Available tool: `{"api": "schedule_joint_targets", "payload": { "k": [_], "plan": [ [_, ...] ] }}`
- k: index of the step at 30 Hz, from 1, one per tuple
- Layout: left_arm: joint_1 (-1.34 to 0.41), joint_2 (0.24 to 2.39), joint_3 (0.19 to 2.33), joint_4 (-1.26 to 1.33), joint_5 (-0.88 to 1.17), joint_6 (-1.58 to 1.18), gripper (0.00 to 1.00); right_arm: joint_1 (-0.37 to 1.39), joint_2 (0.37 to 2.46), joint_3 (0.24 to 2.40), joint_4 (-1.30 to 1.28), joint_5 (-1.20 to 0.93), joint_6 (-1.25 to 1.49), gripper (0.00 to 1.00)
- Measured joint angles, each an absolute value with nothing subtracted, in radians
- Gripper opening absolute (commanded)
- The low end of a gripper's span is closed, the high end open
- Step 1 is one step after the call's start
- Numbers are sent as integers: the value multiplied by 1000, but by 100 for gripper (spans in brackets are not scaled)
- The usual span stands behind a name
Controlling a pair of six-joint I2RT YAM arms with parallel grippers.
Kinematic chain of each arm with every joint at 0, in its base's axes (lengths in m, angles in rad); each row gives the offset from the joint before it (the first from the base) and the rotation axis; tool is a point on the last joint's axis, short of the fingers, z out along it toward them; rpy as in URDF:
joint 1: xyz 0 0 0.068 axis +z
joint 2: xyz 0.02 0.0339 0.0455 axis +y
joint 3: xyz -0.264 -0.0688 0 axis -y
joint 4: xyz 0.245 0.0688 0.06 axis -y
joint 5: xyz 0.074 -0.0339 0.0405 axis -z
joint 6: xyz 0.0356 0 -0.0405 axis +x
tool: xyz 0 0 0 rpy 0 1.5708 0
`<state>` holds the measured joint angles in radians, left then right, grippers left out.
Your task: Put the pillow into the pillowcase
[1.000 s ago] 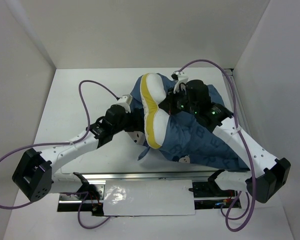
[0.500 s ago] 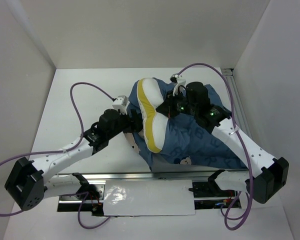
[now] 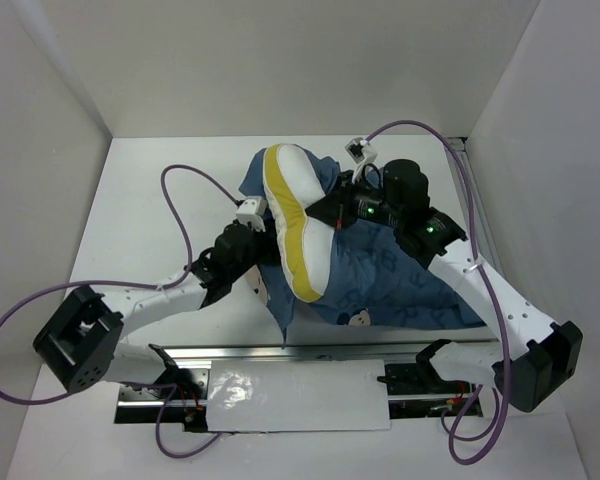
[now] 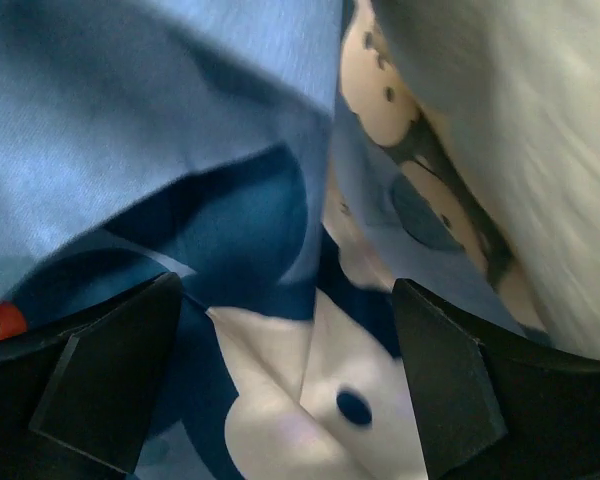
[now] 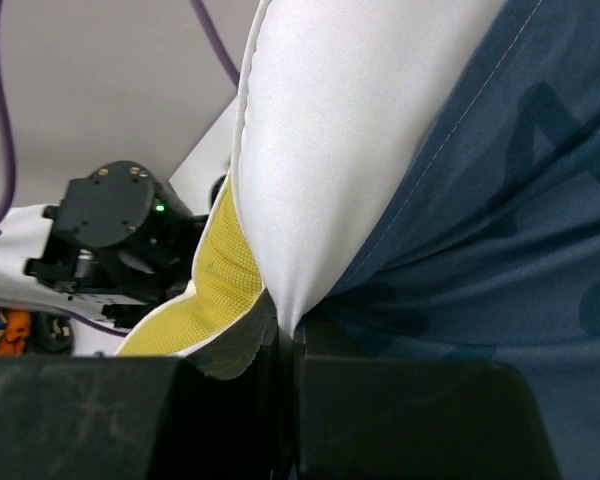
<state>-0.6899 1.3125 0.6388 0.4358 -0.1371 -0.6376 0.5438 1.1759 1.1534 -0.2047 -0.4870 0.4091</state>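
Clamped tight, right gripper (image 5: 285, 345) pinches pillow (image 5: 330, 130) edge beside its yellow trim. Spread wide, left gripper (image 4: 280, 385) holds nothing, pillowcase (image 4: 180, 150) fabric right ahead. Top view: pillow bulges at centre, pillowcase spread to lower right.

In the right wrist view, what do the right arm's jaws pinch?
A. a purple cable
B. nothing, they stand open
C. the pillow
C: the right jaws are shut on the pillow, with its white cloth and yellow trim bunched into the narrow slit between them.
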Motion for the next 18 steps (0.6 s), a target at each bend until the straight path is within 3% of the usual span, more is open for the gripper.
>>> {"api": "schedule_joint_targets", "payload": {
  "k": [4, 5, 6, 8, 9, 18],
  "plan": [
    [-698, 1415, 717, 438, -198, -612, 99, 535, 1165, 1153, -201, -491, 429, 0],
    [-698, 1441, 733, 445, -208, -607, 91, 532, 1161, 1153, -200, -489, 431, 0],
    [-698, 1462, 745, 456, -216, -604, 58, 527, 1158, 1153, -201, -485, 433, 0],
    [-702, 1491, 764, 461, -231, -607, 6, 524, 1151, 1153, -204, -482, 438, 0],
    [-704, 1501, 771, 455, -239, -606, 0, 525, 1147, 1153, -207, -481, 438, 0],
    [-698, 1354, 798, 245, -362, -617, 0, 548, 1201, 1213, -335, -245, 399, 0]
  ]
}}
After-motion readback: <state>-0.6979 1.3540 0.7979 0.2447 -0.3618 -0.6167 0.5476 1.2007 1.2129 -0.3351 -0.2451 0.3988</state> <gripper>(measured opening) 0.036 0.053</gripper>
